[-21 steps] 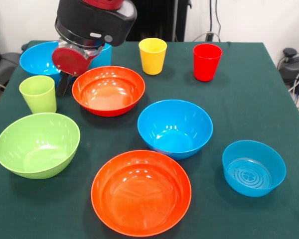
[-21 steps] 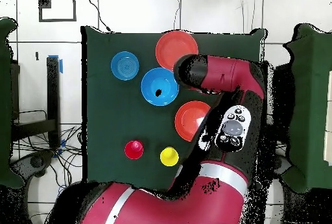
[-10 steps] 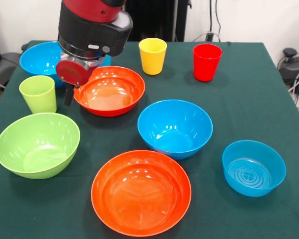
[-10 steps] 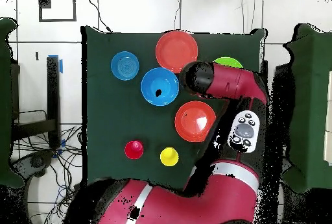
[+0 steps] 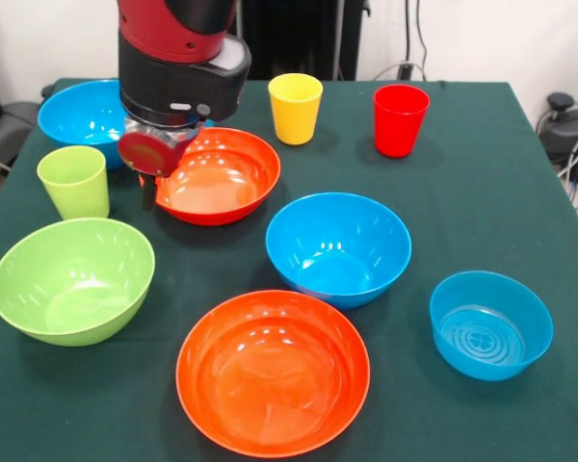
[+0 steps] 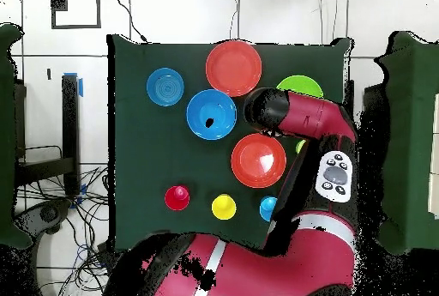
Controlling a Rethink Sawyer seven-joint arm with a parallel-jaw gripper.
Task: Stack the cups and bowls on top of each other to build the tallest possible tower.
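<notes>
Presumably the light, slippery wide orange glossy plastic bowl (image 5: pixel 217 175) beside the gripper (image 5: pixel 148 190), whose spread cannot be told, is best pinched at its rim.

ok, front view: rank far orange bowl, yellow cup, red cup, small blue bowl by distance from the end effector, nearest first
1. Far orange bowl: right beside the end effector, at its near-left rim.
2. Yellow cup: behind that bowl, toward the right.
3. Red cup: further right along the back.
4. Small blue bowl: front right corner, farthest.
</notes>
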